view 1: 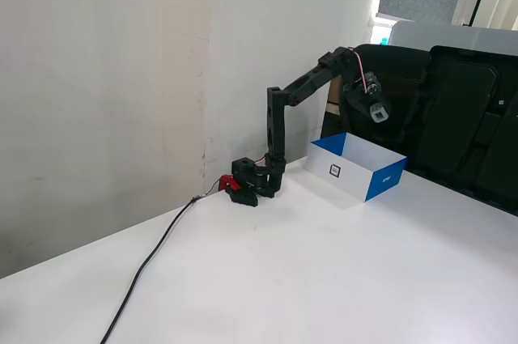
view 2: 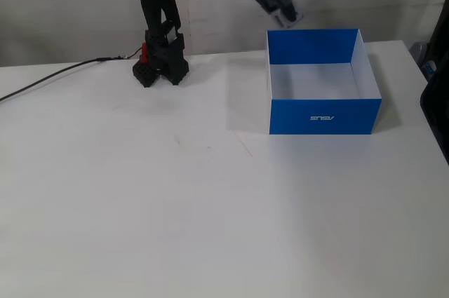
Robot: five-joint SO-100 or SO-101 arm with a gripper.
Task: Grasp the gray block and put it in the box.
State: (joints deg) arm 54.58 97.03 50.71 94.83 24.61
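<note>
- The gripper [view 1: 378, 112] is up in the air over the far side of the box [view 1: 356, 176], pointing down. In the other fixed view it [view 2: 287, 16] hangs just past the box's far wall, near the far-left corner.
- Something small and gray-white sits right at the fingertips in both fixed views, with a dark spot on it in one. Looks like the gray block [view 1: 379, 112], same pale bit at the tips in the other view [view 2: 290, 17]. So I'd say the claw is clamped on the block, though it's tiny in both pictures and I can't make out the fingers clearly.
- The block is above the box's far edge, not down inside. The white floor of the box [view 2: 319, 84] shows nothing lying in it.
- The box is a shallow open tray, blue on the near side with small white lettering, white inside. In one fixed view its long white side carries a small square black-and-white label [view 1: 335, 170].
- The arm [view 1: 303, 89] reaches from its base [view 1: 255, 182] up and over to the right toward the box. The base sits at the far edge of the white table [view 1: 324, 279], left of the box and well apart from it.
- There's a red bit on the base [view 2: 144, 51], and a black cable [view 1: 150, 263] runs off it toward the near left across the table.
- Behind the box in one fixed view there's a dark chair [view 1: 461, 117].
</note>
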